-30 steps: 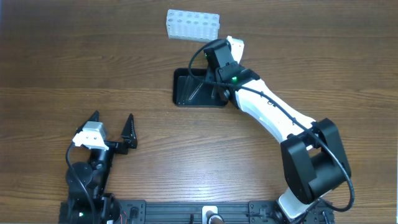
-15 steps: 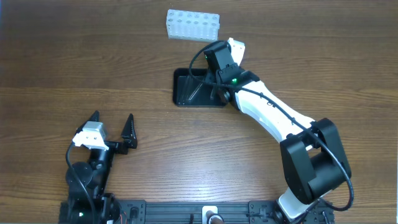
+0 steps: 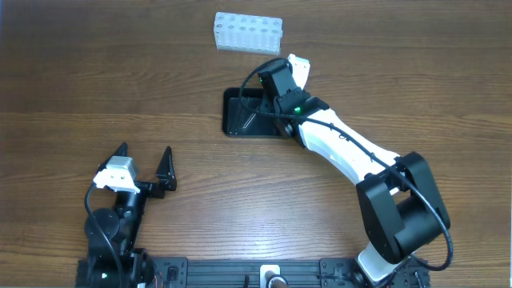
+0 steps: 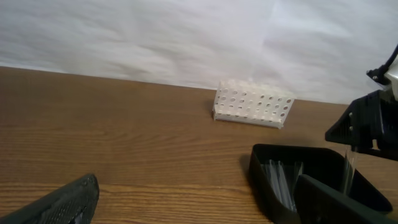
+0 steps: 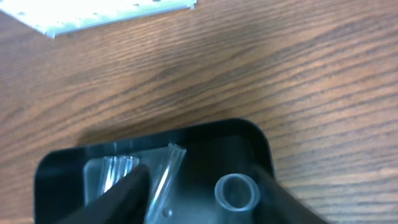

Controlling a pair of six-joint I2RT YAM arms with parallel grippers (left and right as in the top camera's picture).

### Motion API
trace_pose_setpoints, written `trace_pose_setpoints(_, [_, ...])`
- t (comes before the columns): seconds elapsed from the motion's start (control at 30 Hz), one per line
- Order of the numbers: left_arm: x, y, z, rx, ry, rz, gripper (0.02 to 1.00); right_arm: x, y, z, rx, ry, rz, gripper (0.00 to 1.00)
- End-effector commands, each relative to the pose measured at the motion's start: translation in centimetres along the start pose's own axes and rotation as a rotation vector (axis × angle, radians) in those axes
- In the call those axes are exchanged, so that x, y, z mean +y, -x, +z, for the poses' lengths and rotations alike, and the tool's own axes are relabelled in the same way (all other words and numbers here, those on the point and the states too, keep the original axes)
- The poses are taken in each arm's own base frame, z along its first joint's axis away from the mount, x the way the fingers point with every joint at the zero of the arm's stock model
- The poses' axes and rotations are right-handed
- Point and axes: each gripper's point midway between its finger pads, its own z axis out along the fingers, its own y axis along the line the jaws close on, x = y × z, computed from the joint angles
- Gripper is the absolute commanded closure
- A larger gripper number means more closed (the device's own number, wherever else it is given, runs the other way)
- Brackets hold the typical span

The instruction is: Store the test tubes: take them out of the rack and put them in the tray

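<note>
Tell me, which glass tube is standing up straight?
The tube under the right gripper: it points straight down into the tray, while the other tubes lie inside.

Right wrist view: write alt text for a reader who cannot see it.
An upright clear test tube, seen mouth-on, stands between the dark fingers above a black tray holding more tubes; a white rack lies beyond on the wooden table.

Bright, even overhead light; the tray [image 4: 273, 190] casts a soft shadow.
</note>
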Motion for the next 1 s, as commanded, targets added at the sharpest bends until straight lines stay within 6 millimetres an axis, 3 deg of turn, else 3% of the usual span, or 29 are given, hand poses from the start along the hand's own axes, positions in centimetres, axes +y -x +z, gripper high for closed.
trace_pose_setpoints(0.03, [0.0,-0.1,0.0,0.000,-0.005,-0.006,0.018,0.2,0.1,-0.6,-0.012,0.007,-0.001,0.371])
trace_pose_setpoints(0.37, [0.0,-0.1,0.0,0.000,-0.005,-0.006,0.020,0.7,-0.2,-0.7,-0.009,0.015,-0.013,0.340])
trace_pose_setpoints(0.73, [0.0,-0.1,0.0,0.000,-0.004,-0.006,0.020,0.6,-0.1,-0.8,-0.031,-0.006,-0.054,0.009])
trace_pose_setpoints(1.0, [0.0,-0.1,0.0,0.000,-0.005,-0.006,0.018,1.0,-1.0,-0.7,-0.030,0.006,-0.168,0.009])
